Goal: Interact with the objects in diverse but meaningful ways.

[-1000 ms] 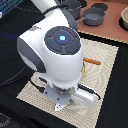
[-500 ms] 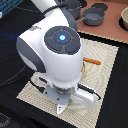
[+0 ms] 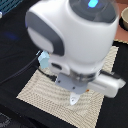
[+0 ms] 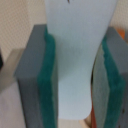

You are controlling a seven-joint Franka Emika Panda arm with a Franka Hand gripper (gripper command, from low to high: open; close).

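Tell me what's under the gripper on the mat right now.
The gripper hangs low over the woven mat, the arm hiding most of it. In the wrist view the green pads clamp a pale flat piece; whatever lies beneath is covered.

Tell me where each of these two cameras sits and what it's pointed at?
Exterior view: off the arm, close, angled down at the woven mat; the white arm's wrist fills most of it.
Wrist view: on the wrist, looking along the green-padded jaws, shut on a pale blue flat piece.
Shared: probably that piece, the pale tip below the gripper.
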